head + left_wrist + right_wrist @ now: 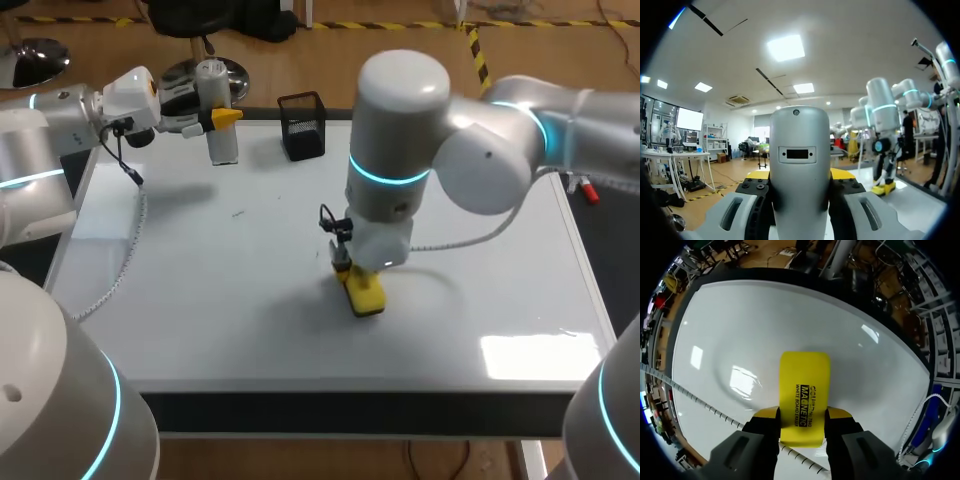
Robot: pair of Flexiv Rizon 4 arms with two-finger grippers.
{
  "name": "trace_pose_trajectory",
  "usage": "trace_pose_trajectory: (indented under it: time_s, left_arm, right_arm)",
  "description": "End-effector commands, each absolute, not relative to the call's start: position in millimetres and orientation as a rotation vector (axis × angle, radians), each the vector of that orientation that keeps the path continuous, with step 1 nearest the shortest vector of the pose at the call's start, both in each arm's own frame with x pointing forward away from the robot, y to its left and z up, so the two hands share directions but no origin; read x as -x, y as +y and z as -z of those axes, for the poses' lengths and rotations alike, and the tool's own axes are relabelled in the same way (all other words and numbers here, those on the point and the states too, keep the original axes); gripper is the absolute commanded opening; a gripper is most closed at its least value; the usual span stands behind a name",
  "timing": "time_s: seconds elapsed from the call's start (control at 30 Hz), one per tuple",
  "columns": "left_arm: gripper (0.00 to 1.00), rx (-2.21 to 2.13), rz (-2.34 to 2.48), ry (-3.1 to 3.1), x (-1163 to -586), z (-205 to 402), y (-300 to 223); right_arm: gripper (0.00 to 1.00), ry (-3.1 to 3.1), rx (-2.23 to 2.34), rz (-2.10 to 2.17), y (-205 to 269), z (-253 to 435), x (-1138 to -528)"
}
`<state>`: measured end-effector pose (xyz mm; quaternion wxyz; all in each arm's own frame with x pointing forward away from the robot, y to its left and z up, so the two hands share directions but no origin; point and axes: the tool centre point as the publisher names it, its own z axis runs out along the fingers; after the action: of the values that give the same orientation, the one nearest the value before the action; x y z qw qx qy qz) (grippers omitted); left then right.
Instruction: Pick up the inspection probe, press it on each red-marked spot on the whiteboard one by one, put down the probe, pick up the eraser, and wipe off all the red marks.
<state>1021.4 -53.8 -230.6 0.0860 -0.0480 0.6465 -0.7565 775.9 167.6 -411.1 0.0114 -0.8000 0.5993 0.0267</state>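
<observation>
My right gripper (pixel 350 272) is shut on the yellow eraser (pixel 364 294), which rests flat on the whiteboard (pixel 200 290) near its middle. From the right wrist, the eraser (pixel 804 395) reaches out ahead of the gripper (pixel 802 416), pinched between both fingers. At the board's far left edge my left gripper (pixel 222 118) is shut on the grey-white inspection probe (pixel 220 135), held upright. In the left wrist view the probe (pixel 799 165) fills the gap between the fingers of the left gripper (pixel 800 176). No red marks show on the board.
A black mesh holder (pixel 302 125) stands at the whiteboard's far edge, right of the probe. A faint small mark (pixel 238 212) lies left of centre. A white cable (pixel 120 270) runs along the board's left side. A small red object (pixel 587 190) lies beyond the right edge.
</observation>
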Motion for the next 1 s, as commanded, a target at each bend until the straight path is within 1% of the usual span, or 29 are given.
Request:
trace_pose_trajectory:
  time_s: [0.03, 0.53, 1.0]
  left_arm:
    - [0.0, 0.14, 2.257, 1.923, -1022, 231, -54]
    - [0.0, 0.14, 2.257, 1.923, -1022, 231, -54]
    - [0.0, 0.14, 2.257, 1.923, -1022, 231, -54]
  right_arm:
    - [0.0, 1.866, 2.505, -0.089, 174, 418, -778]
    - [0.0, 1.874, 2.529, -0.121, 178, 434, -781]
    - [0.0, 1.916, 2.496, -0.092, 163, 439, -782]
